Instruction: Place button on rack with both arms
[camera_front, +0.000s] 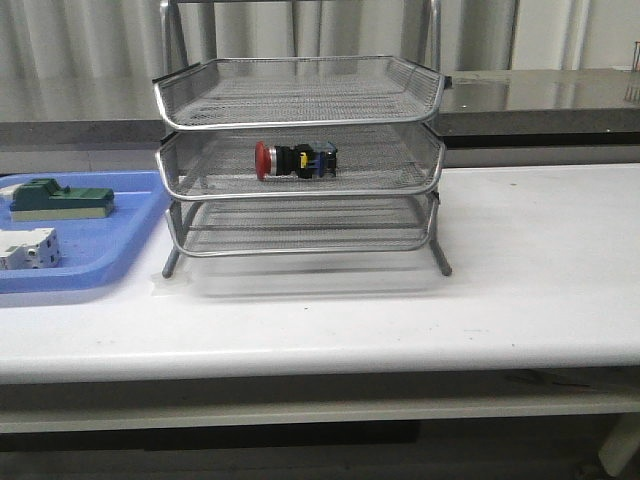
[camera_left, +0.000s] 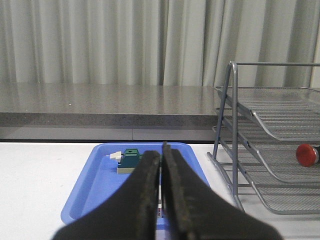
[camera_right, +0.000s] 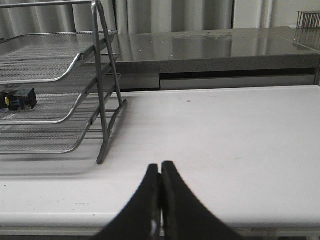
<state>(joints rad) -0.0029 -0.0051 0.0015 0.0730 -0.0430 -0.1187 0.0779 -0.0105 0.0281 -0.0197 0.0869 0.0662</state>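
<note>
Red-capped button (camera_front: 294, 160) lying in rack (camera_front: 300, 120) middle tray. Left gripper (camera_left: 161, 187), right gripper (camera_right: 160, 192) closed, empty. Looks done; keep arms clear.

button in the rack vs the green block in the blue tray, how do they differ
The button lies on its side in the middle tier of the rack, while the green block sits flat in the blue tray to the rack's left. The button has a round red cap and a black body with a blue-yellow rear; the green block is boxy, dark green over a beige base. The button looks slimmer, the block wider. Both are untouched by any gripper.
</note>
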